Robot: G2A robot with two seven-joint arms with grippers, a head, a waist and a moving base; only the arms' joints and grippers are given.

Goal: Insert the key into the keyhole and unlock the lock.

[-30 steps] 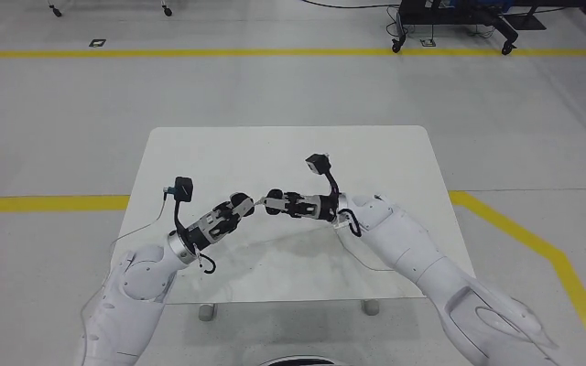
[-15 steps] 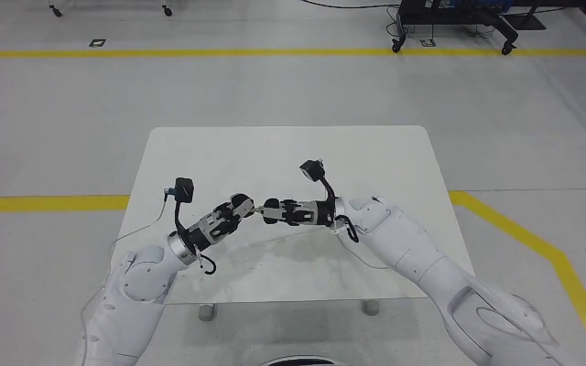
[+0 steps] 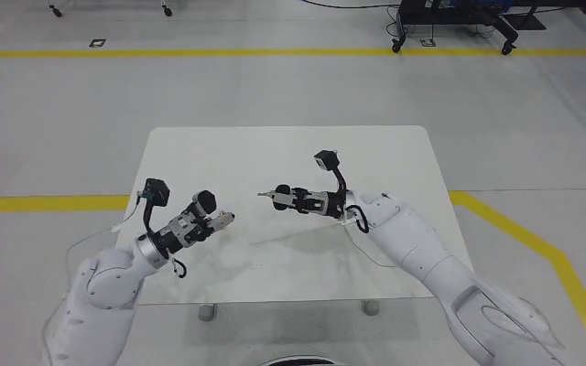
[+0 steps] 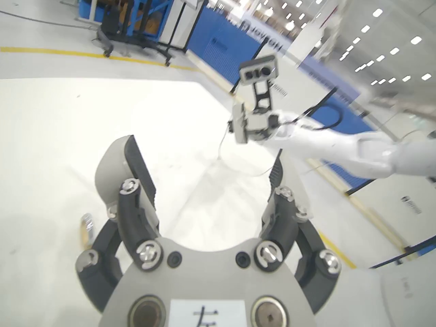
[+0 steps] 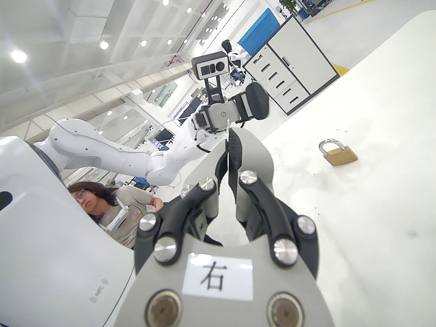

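Since a second earlier, the two grippers, which had met tip to tip over the middle of the table (image 3: pixel 366 156), had drawn apart. The left arm had swung back toward its own side, and the right gripper had moved only a little from where they met.

The left gripper (image 3: pixel 220 220) was held level, well above the white tabletop near the front-left part. Its own wrist view showed the left gripper (image 4: pixel 204 158) spread wide, with the black ribbed pads (image 4: pixel 138 163) well apart and only bare table between them.

The padlock (image 5: pixel 337 153) lay flat on the table, brass body down and silver shackle pointing away from the right arm. It was touched by neither gripper. From the left wrist the padlock (image 4: pixel 86 227) appeared just beside the outer edge of one finger, not between the two. Whether the shackle was latched or sprung could not be told.

The right gripper (image 3: pixel 275 195) was held above the table's centre, pointing toward the left arm. Its fingers (image 5: pixel 235 158) were pressed together on the key (image 5: pixel 227 126), a thin pale sliver poking out past the tips. That tip of the key (image 3: pixel 264 194) was well apart from the padlock.
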